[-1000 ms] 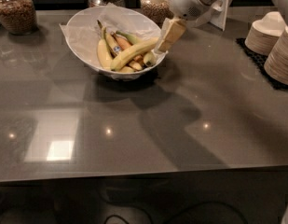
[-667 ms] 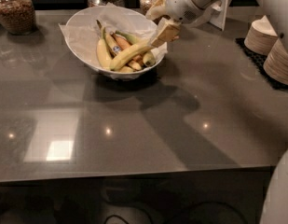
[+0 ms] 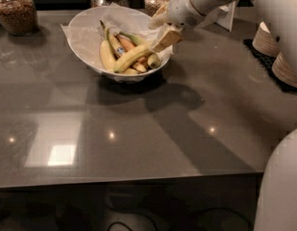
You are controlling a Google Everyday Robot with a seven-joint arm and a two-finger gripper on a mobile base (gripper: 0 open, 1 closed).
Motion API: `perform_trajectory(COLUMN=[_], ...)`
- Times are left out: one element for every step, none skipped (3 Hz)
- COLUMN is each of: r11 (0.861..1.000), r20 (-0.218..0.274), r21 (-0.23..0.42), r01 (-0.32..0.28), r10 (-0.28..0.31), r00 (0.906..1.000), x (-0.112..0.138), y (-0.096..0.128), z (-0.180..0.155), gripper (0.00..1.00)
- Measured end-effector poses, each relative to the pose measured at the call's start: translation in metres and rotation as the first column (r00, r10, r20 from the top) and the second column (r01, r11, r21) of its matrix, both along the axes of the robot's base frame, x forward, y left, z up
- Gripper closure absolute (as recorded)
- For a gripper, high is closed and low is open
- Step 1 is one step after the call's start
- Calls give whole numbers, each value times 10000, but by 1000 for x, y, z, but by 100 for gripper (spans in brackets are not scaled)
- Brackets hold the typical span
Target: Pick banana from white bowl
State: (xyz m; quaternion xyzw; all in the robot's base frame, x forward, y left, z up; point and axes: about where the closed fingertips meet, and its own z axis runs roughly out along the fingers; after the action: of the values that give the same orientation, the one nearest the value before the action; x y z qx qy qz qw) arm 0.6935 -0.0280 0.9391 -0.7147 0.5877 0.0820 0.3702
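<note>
Within the last second the pincer (image 3: 166, 36) had edged left over the right rim of the white bowl (image 3: 83, 42) and reached the upper end of the banana (image 3: 131, 57); it was closing but had not yet closed there. The banana still lay in the bowl atop the other fruit, so the lift seemed yet to come. Its long axis ran from lower left up to the right rim, toward the pincer

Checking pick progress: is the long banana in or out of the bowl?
In: the banana lies inside the white bowl, claw at its right end.
</note>
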Motion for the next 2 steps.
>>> perform_trajectory(r11=[9995,9974], r20=[-226,-418], r21=[-312,-712], r01=[-68,-131], r10=[61,101], r00=[9997,9991], x=[4,9], y=[-2,-9], z=[-11,-21], gripper=[45,47])
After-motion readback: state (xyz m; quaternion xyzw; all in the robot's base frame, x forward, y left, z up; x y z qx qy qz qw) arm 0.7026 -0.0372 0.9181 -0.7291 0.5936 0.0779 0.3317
